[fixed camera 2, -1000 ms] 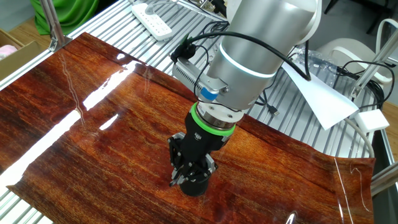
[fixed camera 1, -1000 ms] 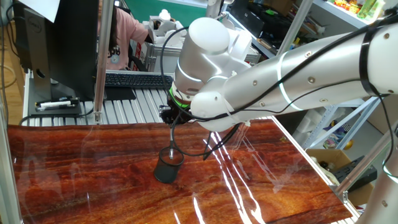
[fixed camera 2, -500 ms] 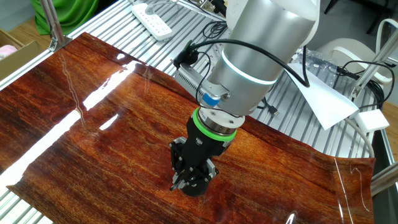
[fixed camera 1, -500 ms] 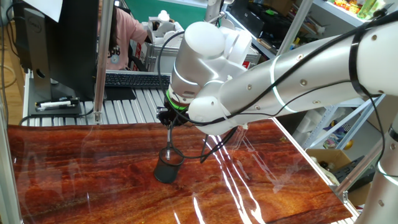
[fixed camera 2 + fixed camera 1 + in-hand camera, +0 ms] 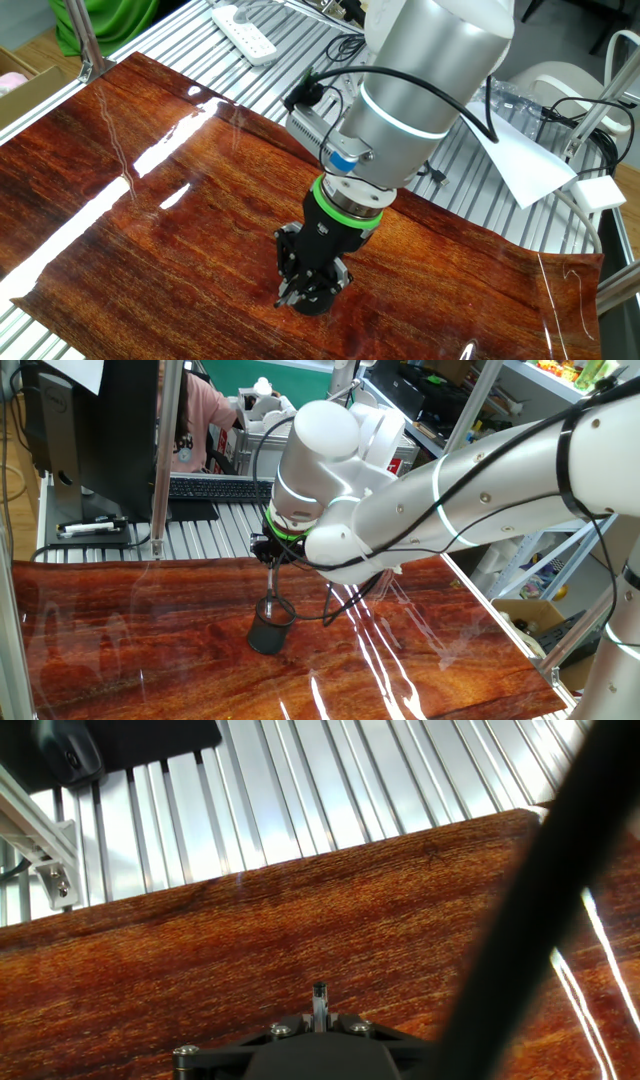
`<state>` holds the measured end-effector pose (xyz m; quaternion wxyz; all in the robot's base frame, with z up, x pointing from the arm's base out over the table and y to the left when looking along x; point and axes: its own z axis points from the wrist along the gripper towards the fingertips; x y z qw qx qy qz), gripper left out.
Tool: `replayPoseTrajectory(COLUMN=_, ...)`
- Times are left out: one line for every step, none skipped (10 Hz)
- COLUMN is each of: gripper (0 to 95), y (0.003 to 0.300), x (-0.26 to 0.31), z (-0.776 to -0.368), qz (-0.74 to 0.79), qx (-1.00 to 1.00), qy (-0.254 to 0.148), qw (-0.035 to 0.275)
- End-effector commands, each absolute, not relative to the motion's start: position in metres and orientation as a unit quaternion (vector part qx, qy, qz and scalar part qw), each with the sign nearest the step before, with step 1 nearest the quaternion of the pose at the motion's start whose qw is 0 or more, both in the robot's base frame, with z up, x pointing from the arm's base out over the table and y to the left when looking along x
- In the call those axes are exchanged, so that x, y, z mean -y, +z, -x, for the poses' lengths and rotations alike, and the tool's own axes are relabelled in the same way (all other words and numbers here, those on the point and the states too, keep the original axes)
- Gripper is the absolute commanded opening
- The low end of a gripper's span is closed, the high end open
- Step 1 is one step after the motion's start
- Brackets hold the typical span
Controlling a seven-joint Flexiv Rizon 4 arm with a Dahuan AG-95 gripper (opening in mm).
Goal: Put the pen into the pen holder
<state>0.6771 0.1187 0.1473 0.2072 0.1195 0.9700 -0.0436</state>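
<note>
With my gripper (image 5: 272, 563) pinched narrow on the pen (image 5: 274, 582) above the pen holder (image 5: 270, 628), I should centre its tip inside the rim before releasing.

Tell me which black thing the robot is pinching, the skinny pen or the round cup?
The skinny pen: the gripper is shut on its upper end, holding it upright over the mesh cup, which just stands on the table below.

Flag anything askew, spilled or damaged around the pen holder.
Nothing spilled or damaged shows. The pen holder stands upright on the wooden tabletop. The gripper is shut on the pen, which hangs straight down over the holder's opening.
</note>
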Motion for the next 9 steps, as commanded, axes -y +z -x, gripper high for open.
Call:
replayPoseTrajectory(gripper=0.0, y=0.1487, x=-0.1177, z=-0.6754, qz=-0.120, qx=-0.970, qy=-0.045, qw=0.208)
replayPoseTrajectory(gripper=19.0, y=0.1485, x=-0.1175, z=-0.6749, qz=-0.120, qx=-0.969, qy=-0.045, qw=0.210)
replayPoseTrajectory(gripper=19.0, y=0.1484, x=-0.1175, z=-0.6747, qz=-0.121, qx=-0.969, qy=-0.045, qw=0.210)
replayPoseTrajectory(gripper=19.0, y=0.1484, x=-0.1174, z=-0.6745, qz=-0.121, qx=-0.969, qy=-0.045, qw=0.210)
replayPoseTrajectory(gripper=19.0, y=0.1484, x=-0.1174, z=-0.6745, qz=-0.122, qx=-0.969, qy=-0.045, qw=0.210)
replayPoseTrajectory(gripper=19.0, y=0.1484, x=-0.1174, z=-0.6743, qz=-0.122, qx=-0.969, qy=-0.045, qw=0.209)
replayPoseTrajectory(gripper=19.0, y=0.1486, x=-0.1175, z=-0.6741, qz=-0.122, qx=-0.969, qy=-0.045, qw=0.209)
replayPoseTrajectory(gripper=19.0, y=0.1492, x=-0.1176, z=-0.6735, qz=-0.124, qx=-0.969, qy=-0.045, qw=0.208)
replayPoseTrajectory(gripper=0.0, y=0.1527, x=-0.1168, z=-0.6718, qz=-0.125, qx=-0.974, qy=-0.045, qw=0.183)
